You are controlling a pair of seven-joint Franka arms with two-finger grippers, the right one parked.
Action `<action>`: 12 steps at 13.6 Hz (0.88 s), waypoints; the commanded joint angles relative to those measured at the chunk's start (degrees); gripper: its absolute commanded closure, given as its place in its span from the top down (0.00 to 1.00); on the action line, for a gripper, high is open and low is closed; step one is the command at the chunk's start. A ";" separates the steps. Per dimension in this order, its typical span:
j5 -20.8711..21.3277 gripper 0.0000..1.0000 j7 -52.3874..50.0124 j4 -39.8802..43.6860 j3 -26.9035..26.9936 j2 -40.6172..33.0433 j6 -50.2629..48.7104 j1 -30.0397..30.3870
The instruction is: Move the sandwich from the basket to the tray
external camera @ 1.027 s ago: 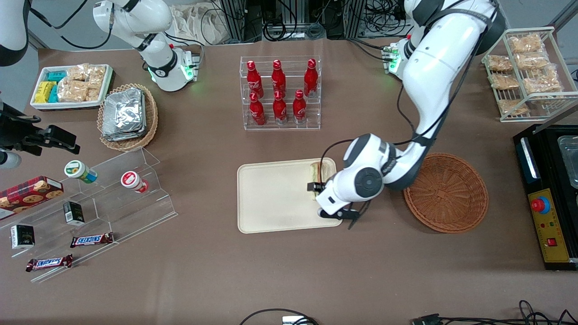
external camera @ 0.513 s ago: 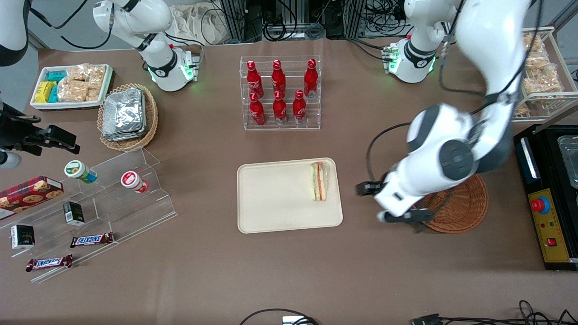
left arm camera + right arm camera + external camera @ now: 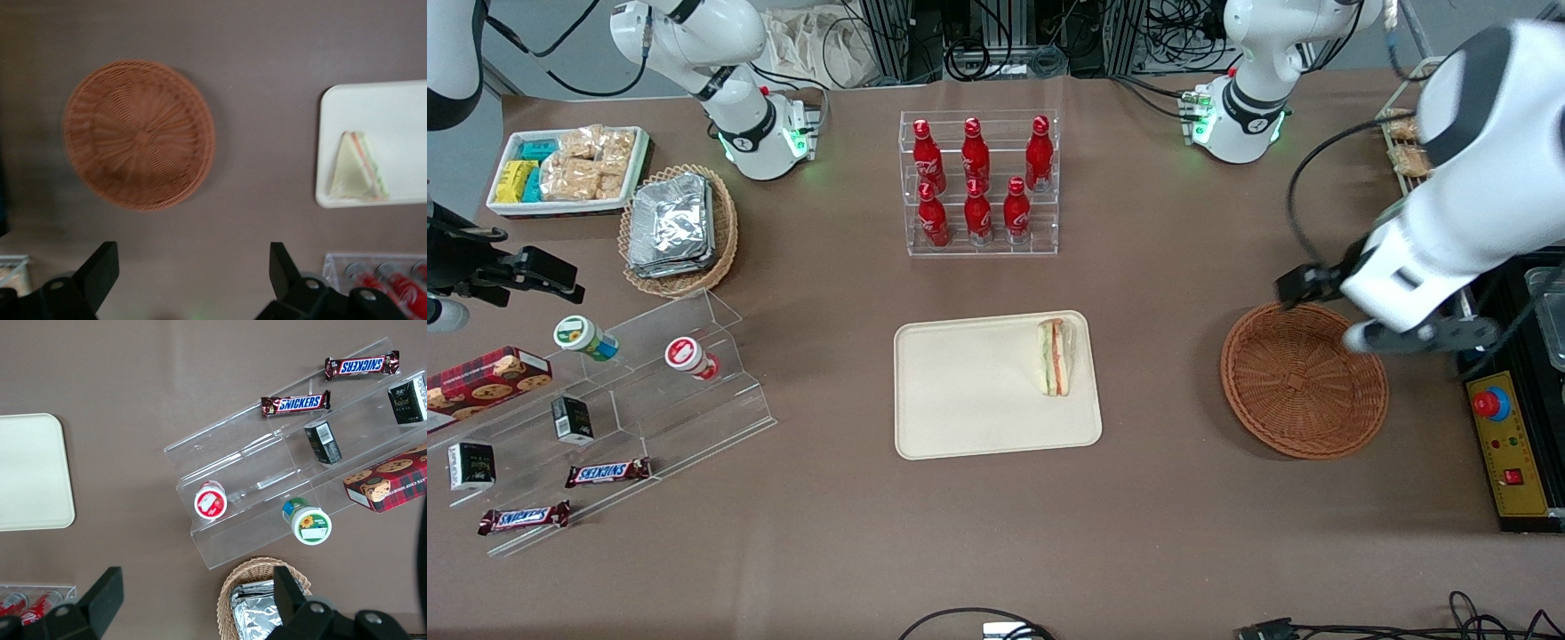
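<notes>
Fingers (image 3: 100,273) spread wide, nothing between them; gripper (image 3: 1414,336) hangs high over the basket (image 3: 1304,380) edge at the working arm's end. Sandwich (image 3: 1055,356) lies flat on the tray (image 3: 960,391), well apart from the gripper, long axis running toward and away from the front camera. Basket empty, brown desk (image 3: 996,533) bare around the tray. Looks done.

I read "SNICKERS" on two chocolate bars: both (image 3: 295,404) on the clear stepped stand (image 3: 267,487). The red bottles' (image 3: 975,178) script is too small for me to read. Gripper (image 3: 1414,336): unlabelled, above the basket's (image 3: 1303,382) rim.
</notes>
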 commanded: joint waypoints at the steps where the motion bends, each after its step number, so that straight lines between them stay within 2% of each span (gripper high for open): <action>1: 0.52 1.00 5.75 -2.34 -0.46 -2.70 -2.20 4.26; 9: 0.34 1.00 6.82 -7.34 -0.63 -5.17 -2.74 6.47; 12: 0.34 1.00 6.73 -7.53 0.06 -6.04 -2.29 3.94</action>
